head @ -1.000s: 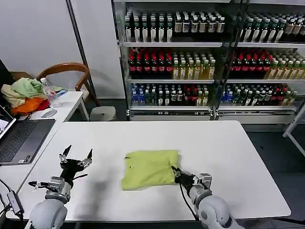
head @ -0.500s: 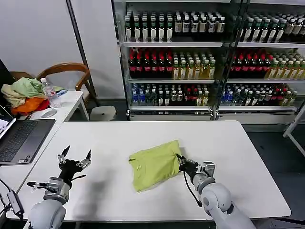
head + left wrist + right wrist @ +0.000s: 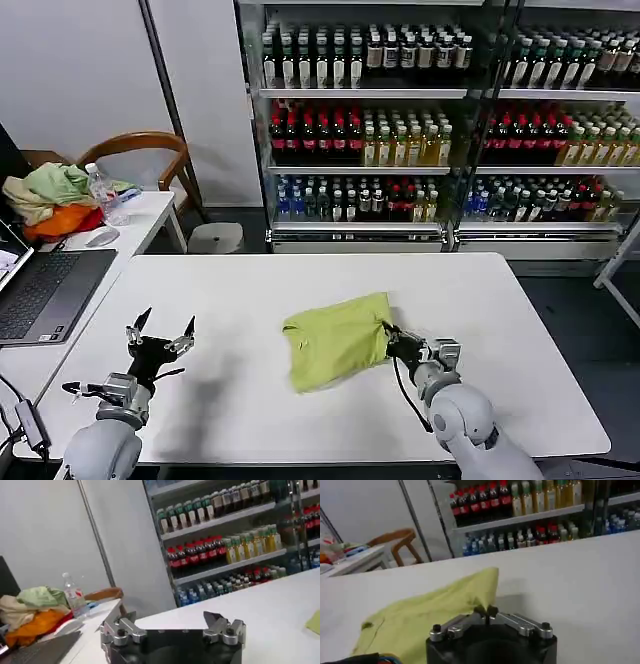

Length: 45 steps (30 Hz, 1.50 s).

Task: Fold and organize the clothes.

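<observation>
On the left we see the left gripper [image 3: 160, 329] hovering over the near left part of the white table [image 3: 240, 290], its fingers spread wide with nothing between them; the left wrist view shows the same gap [image 3: 172, 625]. Toward the middle of the table, a little right of centre, lies the T-shirt [image 3: 337, 339], a lime yellow-green bundle folded into a rough, skewed rectangle with soft creases, its plain side showing and its right edge raised off the table. At that right edge the right gripper [image 3: 392, 336] has its fingers clenched on the cloth, and in the right wrist view we see the tips [image 3: 487, 611] pinched together on a fold of the T-shirt [image 3: 435, 617].
</observation>
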Motion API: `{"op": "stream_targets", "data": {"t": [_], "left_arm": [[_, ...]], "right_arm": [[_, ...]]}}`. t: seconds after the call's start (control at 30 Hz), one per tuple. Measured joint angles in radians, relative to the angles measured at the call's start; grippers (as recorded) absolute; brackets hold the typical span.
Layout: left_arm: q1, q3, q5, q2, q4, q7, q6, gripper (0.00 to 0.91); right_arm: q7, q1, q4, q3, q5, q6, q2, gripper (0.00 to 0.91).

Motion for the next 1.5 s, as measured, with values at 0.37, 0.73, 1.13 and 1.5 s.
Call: {"op": "stream_targets", "data": {"t": [0.37,0.73,1.13,1.5], "left_arm": [[0.002,0.006,0.0,-0.009,-0.005,0.0,0.0,0.907],[0.005,0.002,-0.002,-0.009,-0.012,-0.001,0.0,0.907],[-0.003,0.006,-0.002,-0.011,-0.004,-0.001,0.0,0.907],[-0.007,0.006,-0.004,-0.011,-0.003,0.0,0.001,0.907]], "right_arm": [[0.009,-0.055,0.04,0.008,-0.001,-0.005,-0.006,0.0],[0.01,-0.074,0.06,0.015,-0.005,-0.005,-0.01,0.0],[0.012,-0.084,0.082,0.024,-0.01,-0.006,-0.01,0.907],[0.019,-0.089,0.102,0.034,-0.011,-0.019,-0.016,0.907]]}}
